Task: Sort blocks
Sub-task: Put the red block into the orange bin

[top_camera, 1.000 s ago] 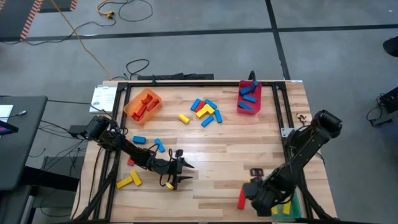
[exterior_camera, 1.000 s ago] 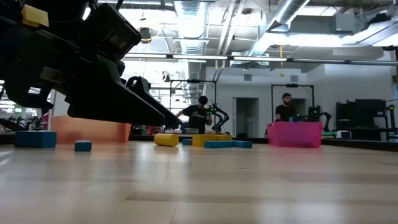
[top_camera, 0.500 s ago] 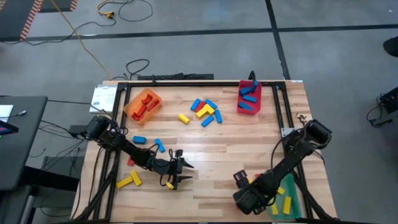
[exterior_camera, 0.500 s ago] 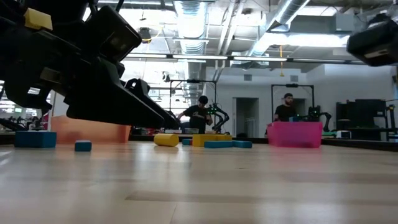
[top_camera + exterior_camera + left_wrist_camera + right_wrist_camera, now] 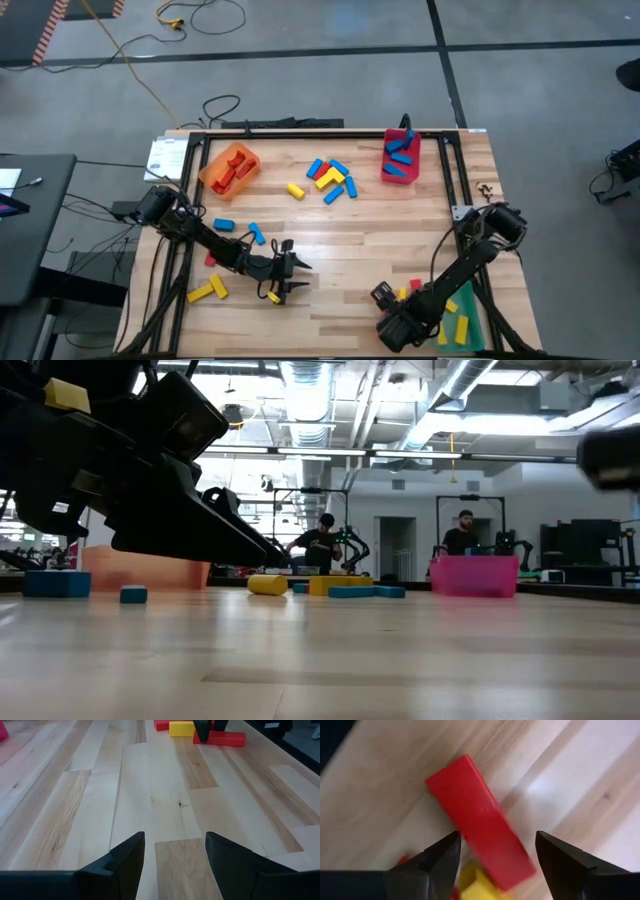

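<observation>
A wooden table with a block-sorting job partly done. The right gripper (image 5: 388, 300) hangs low over the near right part of the table, fingers spread wide and holding nothing. Directly under it, between the fingers, lies a red block (image 5: 479, 850) flat on the wood, with a yellow block (image 5: 480, 885) touching its end. Just to the gripper's right sits a green bin (image 5: 470, 325) with yellow blocks inside. The left gripper (image 5: 296, 276) waits off to the left, fingers apart and empty. Far beyond both, an orange bin (image 5: 215, 180) holds red blocks and a red bin (image 5: 400, 178) holds blue ones. Many remain loose: a mixed cluster (image 5: 328, 178) mid-table, and blue, red and yellow strays behind the left gripper.
</observation>
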### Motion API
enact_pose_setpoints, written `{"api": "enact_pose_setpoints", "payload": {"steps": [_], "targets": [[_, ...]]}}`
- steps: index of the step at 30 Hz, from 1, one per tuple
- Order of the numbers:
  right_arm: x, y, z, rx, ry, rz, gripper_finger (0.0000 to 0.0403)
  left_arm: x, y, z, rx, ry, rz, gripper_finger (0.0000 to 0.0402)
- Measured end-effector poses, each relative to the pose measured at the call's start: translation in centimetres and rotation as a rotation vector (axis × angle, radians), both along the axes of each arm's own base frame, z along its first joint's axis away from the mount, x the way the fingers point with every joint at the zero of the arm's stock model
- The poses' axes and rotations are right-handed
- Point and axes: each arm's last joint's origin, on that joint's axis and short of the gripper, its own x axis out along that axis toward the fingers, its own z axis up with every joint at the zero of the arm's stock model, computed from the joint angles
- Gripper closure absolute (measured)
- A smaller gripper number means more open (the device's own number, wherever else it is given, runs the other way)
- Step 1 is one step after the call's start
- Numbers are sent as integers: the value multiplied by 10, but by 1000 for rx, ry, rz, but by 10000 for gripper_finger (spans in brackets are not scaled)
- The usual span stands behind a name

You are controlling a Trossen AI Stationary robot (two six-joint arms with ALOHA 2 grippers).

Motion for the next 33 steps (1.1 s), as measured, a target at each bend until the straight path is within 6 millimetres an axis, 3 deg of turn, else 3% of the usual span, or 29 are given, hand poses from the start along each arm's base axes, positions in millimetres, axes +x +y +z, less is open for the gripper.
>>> {"api": "enact_pose_setpoints", "payload": {"steps": [4, 9, 20, 27, 33], "targets": [[2, 4, -11, -54, 28, 25, 132, 0, 0, 0, -7, 1, 3, 198], [2, 3, -8, -92, 60, -18, 153, 0, 0, 0, -7, 0, 2, 198], [1, -1, -6, -107, 62, -94, 293, 0, 0, 0, -12, 0, 3, 198], [13, -12, -5, -122, 31, -241, 294, 0, 0, 0, -15, 0, 4, 198], [38, -29, 3, -168, -81, -332, 293, 0, -1, 0, -15, 0, 4, 198]]}}
